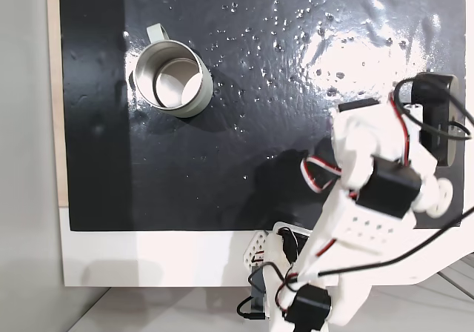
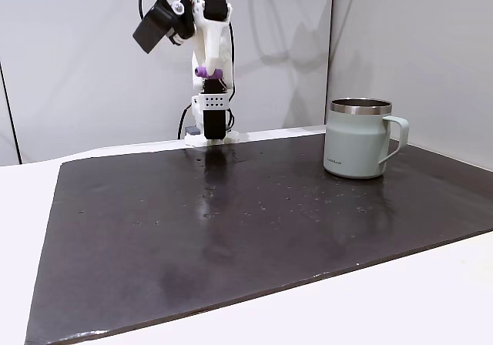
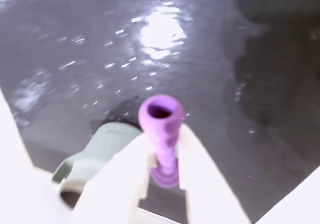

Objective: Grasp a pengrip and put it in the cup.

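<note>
Claw [image 3: 164, 171] clamped on purple pengrip [image 3: 161, 129], grip sideways between the white fingers, raised above the dark mat [image 2: 231, 229], cup [image 2: 358, 139] well apart

Bright overhead glare on the black mat [image 1: 222, 161]; wrist view blurred.

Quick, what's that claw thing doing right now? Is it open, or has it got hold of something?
Gripper: closed on the small purple ribbed pengrip, held up off the black mat.
</note>
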You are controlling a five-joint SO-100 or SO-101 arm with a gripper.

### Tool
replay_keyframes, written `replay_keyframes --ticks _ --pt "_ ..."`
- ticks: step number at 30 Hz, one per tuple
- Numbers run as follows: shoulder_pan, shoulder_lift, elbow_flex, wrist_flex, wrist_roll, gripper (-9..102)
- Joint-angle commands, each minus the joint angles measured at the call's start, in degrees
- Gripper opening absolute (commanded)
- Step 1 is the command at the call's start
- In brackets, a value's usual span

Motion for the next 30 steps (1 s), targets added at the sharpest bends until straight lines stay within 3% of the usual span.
replay_keyframes --ticks 1,11,17,30 --pt "-2.5 5.0 -2.1 0.6 2.2 0" --pt "-19.2 4.6 -3.8 0.6 14.2 0" --pt "-28.1 -5.1 -12.6 0.5 20.8 0" --pt "-35.6 -24.3 -34.2 0.5 26.0 0"
